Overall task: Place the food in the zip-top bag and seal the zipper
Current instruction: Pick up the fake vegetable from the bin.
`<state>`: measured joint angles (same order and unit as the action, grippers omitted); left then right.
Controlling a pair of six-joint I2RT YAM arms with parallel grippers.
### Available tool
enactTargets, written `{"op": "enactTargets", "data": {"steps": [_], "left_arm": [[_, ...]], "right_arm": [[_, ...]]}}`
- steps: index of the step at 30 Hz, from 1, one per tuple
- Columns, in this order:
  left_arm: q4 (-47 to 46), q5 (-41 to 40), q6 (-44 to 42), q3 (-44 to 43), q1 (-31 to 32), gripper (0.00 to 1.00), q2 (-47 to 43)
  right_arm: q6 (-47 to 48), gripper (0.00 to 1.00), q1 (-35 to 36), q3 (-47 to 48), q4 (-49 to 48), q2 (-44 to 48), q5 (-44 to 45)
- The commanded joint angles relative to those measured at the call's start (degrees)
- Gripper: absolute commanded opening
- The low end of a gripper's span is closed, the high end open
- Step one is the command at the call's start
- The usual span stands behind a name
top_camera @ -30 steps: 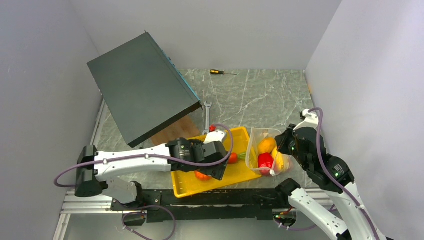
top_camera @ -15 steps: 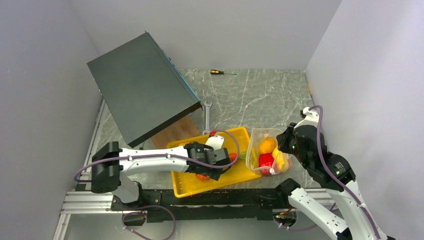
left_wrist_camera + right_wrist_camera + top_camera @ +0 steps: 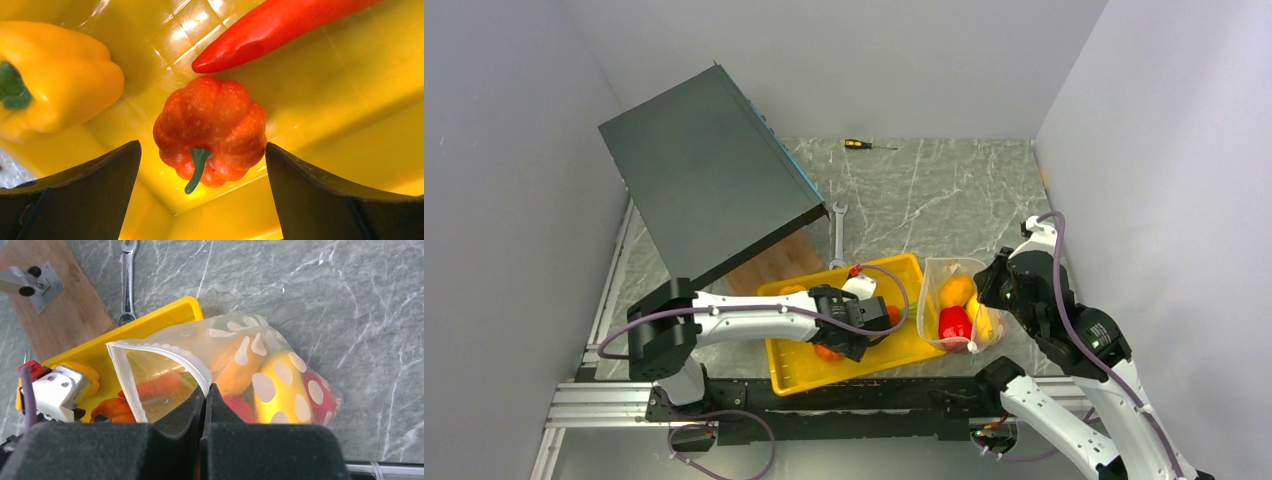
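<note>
An orange pumpkin with a green stem lies in the yellow tray, between the fingers of my open left gripper. A yellow pepper and a red chili lie beside it. From above, the left gripper sits low in the tray. My right gripper is shut on the zipper of the dotted zip-top bag, holding its mouth open toward the tray. The bag holds orange, yellow and red food.
A dark tilted box stands at the back left over a wooden board. A wrench lies behind the tray and a small screwdriver near the back wall. White walls close in on both sides.
My left arm has shifted to the right and its gripper has dropped lower into the tray over the pumpkin. The right gripper and the bag have stayed put.
</note>
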<state>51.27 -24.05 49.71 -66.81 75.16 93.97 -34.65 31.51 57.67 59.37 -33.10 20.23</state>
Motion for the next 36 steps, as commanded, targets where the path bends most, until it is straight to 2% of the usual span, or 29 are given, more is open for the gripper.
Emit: {"op": "enactTargets", "data": {"steps": [1,7,11,17,22,30,33,36], "left_arm": [[-2.82,1.75,-2.86,1.04,-0.85,1.00,0.92],[-5.45,3.84,-5.01,2.09,-2.65,0.88,1.42],[-6.33,5.61,-5.87,1.77,-3.17,0.85,2.18],[-5.35,7.13,-6.47,0.26,-3.10,0.63,2.87],[-2.25,5.40,-6.79,-2.44,-2.35,0.54,0.52],[2.20,2.42,-8.60,-12.10,-0.80,0.49,-4.11],[-1.17,3.79,-10.07,-14.35,-0.54,0.49,-7.43],[-8.64,6.93,-12.12,-14.69,-0.45,0.48,-12.00]], "right_arm": [[-0.20,0.00,0.22,0.01,-2.48,0.27,-0.42],[0.09,0.00,0.21,0.33,-2.77,-0.28,-0.71],[0.37,0.00,0.22,0.43,-2.63,-0.39,-0.76],[0.35,0.00,0.21,0.25,-2.86,-0.12,-1.11],[0.62,0.00,0.22,0.16,-3.01,0.35,-1.16],[1.11,0.00,0.21,0.00,-3.51,0.28,-1.89],[1.42,0.00,0.22,0.05,-3.70,0.48,-2.27],[1.52,0.00,0.23,0.46,-3.80,0.39,-2.68]]}}
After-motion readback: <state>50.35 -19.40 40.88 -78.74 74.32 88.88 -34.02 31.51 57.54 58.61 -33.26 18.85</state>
